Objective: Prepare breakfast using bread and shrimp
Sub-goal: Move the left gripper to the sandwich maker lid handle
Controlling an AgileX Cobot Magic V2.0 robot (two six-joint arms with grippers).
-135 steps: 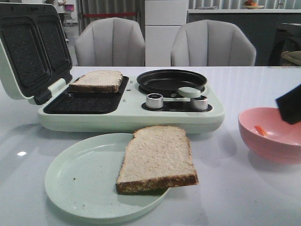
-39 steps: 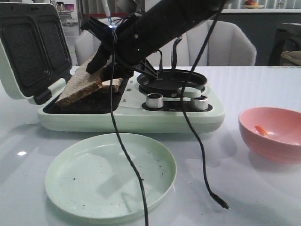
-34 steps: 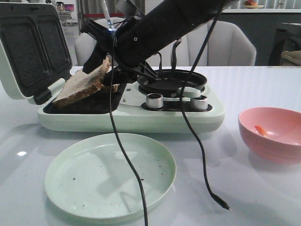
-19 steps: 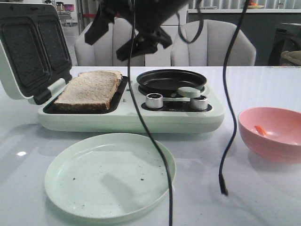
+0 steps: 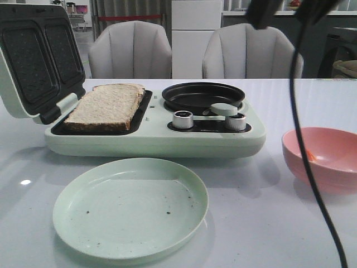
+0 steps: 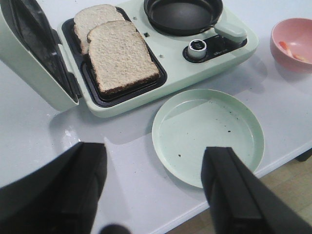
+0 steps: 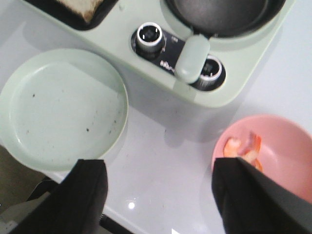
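Two bread slices lie in the open sandwich maker's lower tray; the front slice (image 5: 106, 106) partly overlaps the back one (image 6: 95, 19), as the left wrist view (image 6: 122, 56) shows. The shrimp (image 7: 243, 148), orange-red and pale, lies in the pink bowl (image 5: 329, 167), and also shows in the left wrist view (image 6: 288, 48). My left gripper (image 6: 153, 190) is open and empty, high above the table's near edge. My right gripper (image 7: 158, 195) is open and empty, high above the table between the plate and the bowl.
The pale green sandwich maker (image 5: 156, 139) has its lid raised at the left, a black pan (image 5: 203, 95) and two knobs. An empty pale green plate (image 5: 131, 206) sits in front of it. A black cable (image 5: 304, 151) hangs in front of the bowl. Two grey chairs stand behind the table.
The slice went from the plate onto the sandwich maker tray. The right arm let go of it and rose up and to the right, its cable swinging right.
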